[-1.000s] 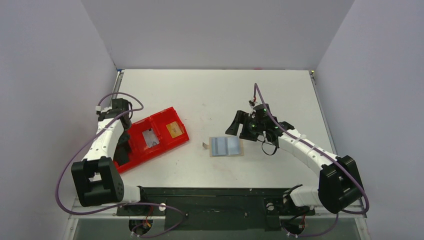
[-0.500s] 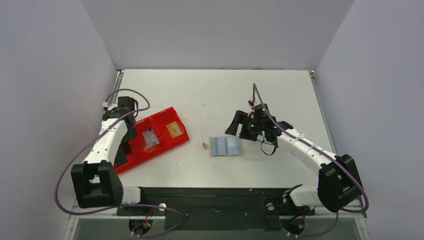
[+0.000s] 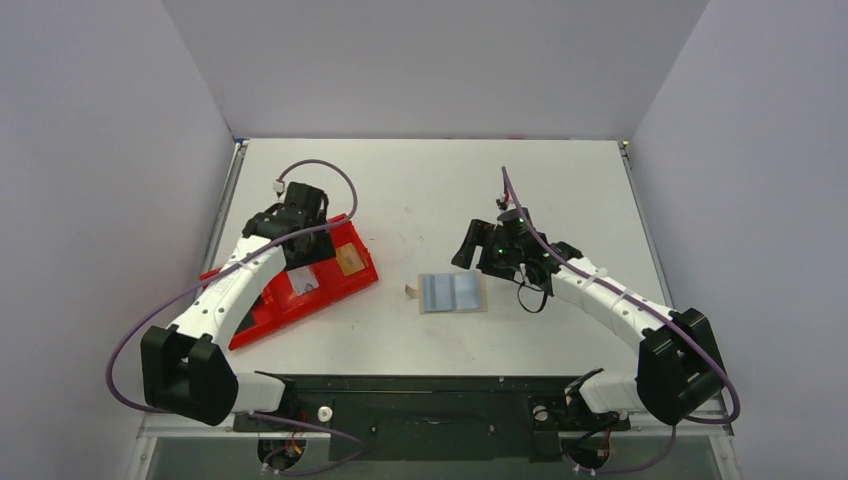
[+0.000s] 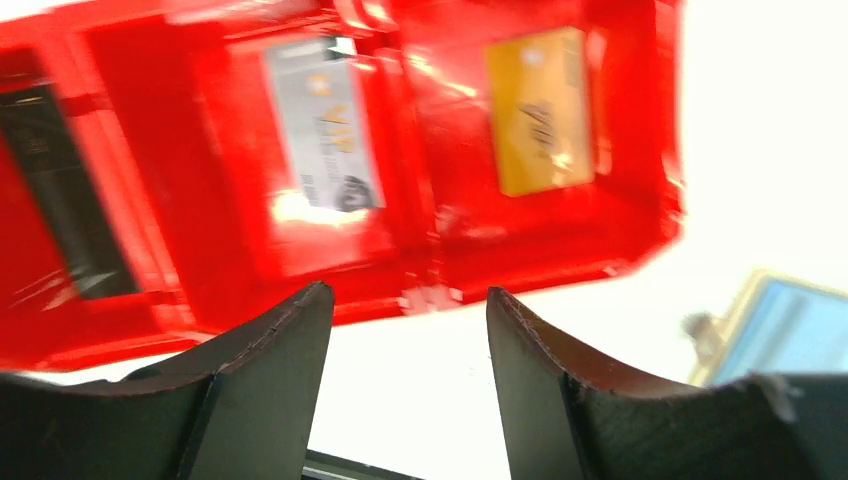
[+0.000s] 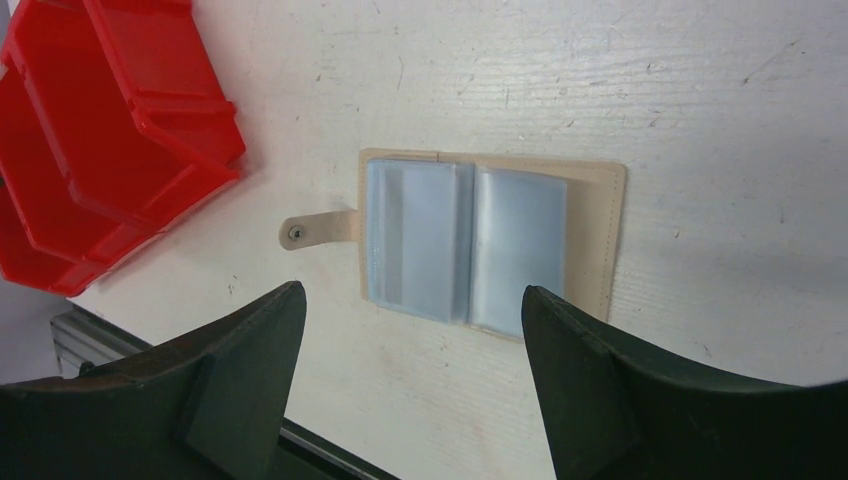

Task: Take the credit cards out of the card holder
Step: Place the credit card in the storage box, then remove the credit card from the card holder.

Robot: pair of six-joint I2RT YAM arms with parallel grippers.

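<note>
The card holder point(image 3: 452, 292) is a beige wallet with a snap tab, lying open on the table with two clear bluish sleeves up. It also shows in the right wrist view point(image 5: 470, 240). I cannot tell whether a card sits in the sleeves. A gold card point(image 4: 538, 110), a silver-grey card point(image 4: 322, 135) and a dark card point(image 4: 65, 200) lie in separate compartments of the red tray point(image 4: 420, 240). My left gripper point(image 4: 408, 300) is open and empty above the tray point(image 3: 290, 300). My right gripper point(image 5: 413, 300) is open and empty, just right of and above the holder.
The red tray lies slanted at the left of the table, its right end near the holder's snap tab point(image 5: 295, 232). White walls stand on three sides. The black base rail point(image 3: 430, 400) runs along the near edge.
My left arm has swung from the tray's left side to the right, over the tray's far end. My right gripper has shifted only slightly. The holder has not moved.
</note>
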